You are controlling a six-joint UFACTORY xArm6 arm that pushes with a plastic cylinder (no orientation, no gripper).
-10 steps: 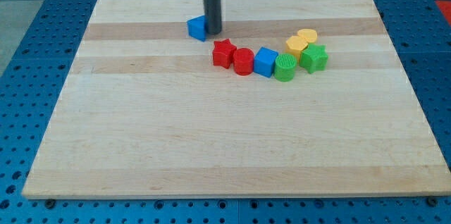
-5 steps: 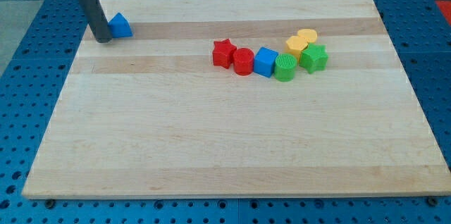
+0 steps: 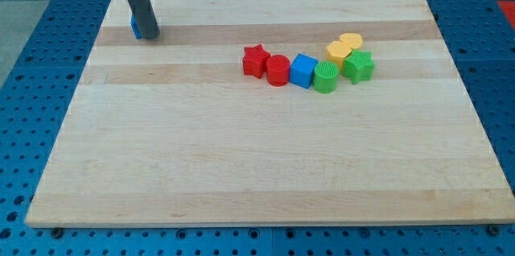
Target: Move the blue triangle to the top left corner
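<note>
The blue triangle [image 3: 135, 26] lies near the board's top left corner, mostly hidden behind my rod; only a thin blue sliver shows at the rod's left. My tip [image 3: 150, 36] rests on the board just right of and in front of the triangle, seemingly touching it.
A curved row of blocks sits right of centre near the top: red star [image 3: 255, 59], red cylinder [image 3: 278, 70], blue cube [image 3: 303, 71], green cylinder [image 3: 326, 77], green star [image 3: 358, 66] and two yellow blocks [image 3: 344, 47]. The wooden board [image 3: 257, 159] lies on a blue pegboard table.
The blue triangle was pushed from the top middle to the top left. My rod swung to its left side, then back across, and now stands on its right, covering it.
</note>
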